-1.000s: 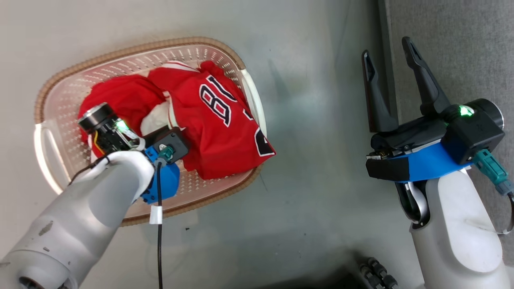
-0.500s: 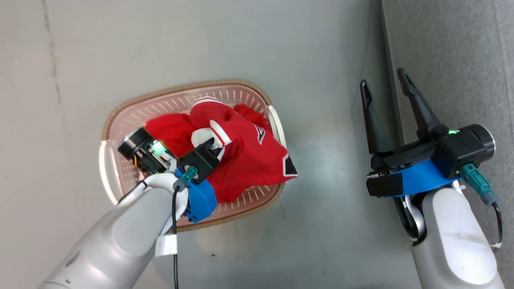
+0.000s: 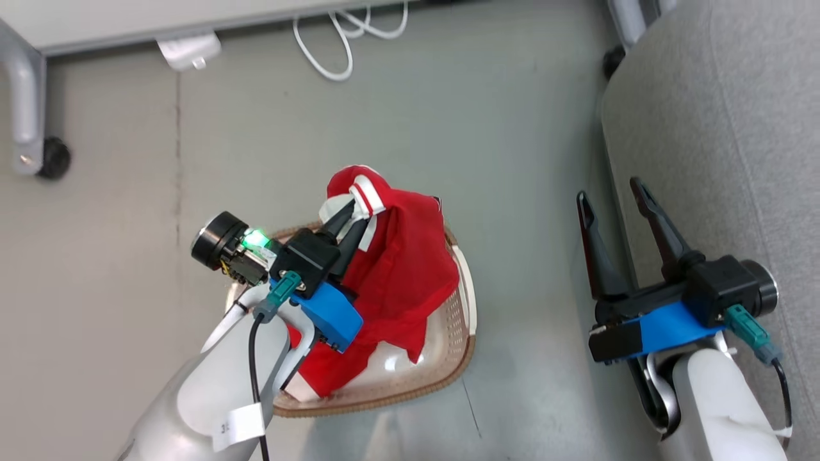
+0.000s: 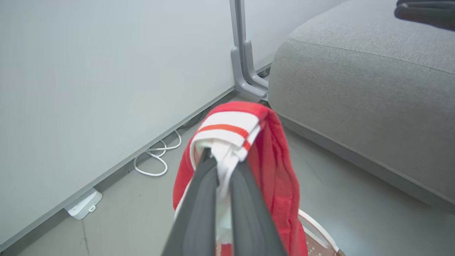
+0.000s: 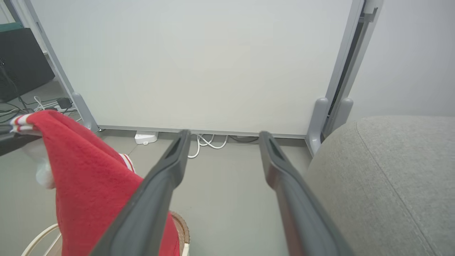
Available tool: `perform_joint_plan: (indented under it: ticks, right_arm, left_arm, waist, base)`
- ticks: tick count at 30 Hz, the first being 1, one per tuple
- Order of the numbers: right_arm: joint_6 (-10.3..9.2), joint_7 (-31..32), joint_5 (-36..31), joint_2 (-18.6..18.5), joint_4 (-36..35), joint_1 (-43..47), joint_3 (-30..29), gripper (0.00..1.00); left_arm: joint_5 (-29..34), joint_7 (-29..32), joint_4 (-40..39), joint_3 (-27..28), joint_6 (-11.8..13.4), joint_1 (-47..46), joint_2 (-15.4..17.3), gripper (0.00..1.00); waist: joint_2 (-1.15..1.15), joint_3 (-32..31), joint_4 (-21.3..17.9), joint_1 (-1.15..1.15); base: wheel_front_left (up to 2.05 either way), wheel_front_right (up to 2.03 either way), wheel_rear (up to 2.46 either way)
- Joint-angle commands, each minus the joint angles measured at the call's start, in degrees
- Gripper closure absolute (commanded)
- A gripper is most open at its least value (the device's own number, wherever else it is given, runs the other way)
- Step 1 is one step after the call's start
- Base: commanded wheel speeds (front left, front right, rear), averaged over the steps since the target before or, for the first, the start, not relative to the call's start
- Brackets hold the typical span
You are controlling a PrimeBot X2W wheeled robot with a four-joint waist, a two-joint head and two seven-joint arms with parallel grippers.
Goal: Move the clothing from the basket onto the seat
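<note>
clothing [image 3: 403, 269] over basket [image 3: 450, 338], seat [image 3: 717, 128] to the right

We see the clothing [image 3: 403, 275] as solid red. Its cuff is white with a red-orange stripe across it, and the lining is white. The basket [image 3: 448, 333] is cream-white, its walls dotted with rows of small holes, and its rim is brown with a woven look. The seat [image 3: 717, 128] is light grey in a fine weave with no print. The floor [image 3: 512, 128] is plain grey-green. On the left gripper [image 3: 346, 224] and right gripper [image 3: 608, 190] we read dark grey-black jaws, black bodies, bright blue mounts and a teal connector each. There's a green light on the left one. The forearms [image 3: 711, 410] are pale grey-white. The cable [image 3: 327, 57] is white, the wall panel [image 5: 199, 64] off-white, and the frame legs [image 5: 318, 117] grey.
</note>
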Motion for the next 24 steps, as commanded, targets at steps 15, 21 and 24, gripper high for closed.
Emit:
perform_joint_plan:
  ticks: [15,21,24]
  right_arm:
    - [0.01,-0.21,1.95,-0.22,1.19,6.94,-0.93,0.00]
    - [0.01,-0.22,2.54,-0.22,1.21,9.00,-1.25,0.00]
    - [0.01,-0.21,2.76,-0.22,1.15,9.89,-1.52,0.00]
  left_arm:
    - [4.09,-0.31,-8.51,8.08,-1.77,-0.95,-4.16,1.00]
    - [4.12,-0.31,-8.30,6.43,-2.25,-4.47,-5.18,1.00]
    - [3.67,-0.31,-8.15,4.90,-2.27,-5.95,-5.63,1.00]
  waist:
    - [0.00,-14.26,1.68,0.01]
    - [0.00,-17.46,1.84,0.01]
    - [0.00,-18.69,2.02,0.01]
  base:
    - [0.00,0.00,0.00]
    - [0.00,0.00,0.00]
    - [0.00,0.00,0.00]
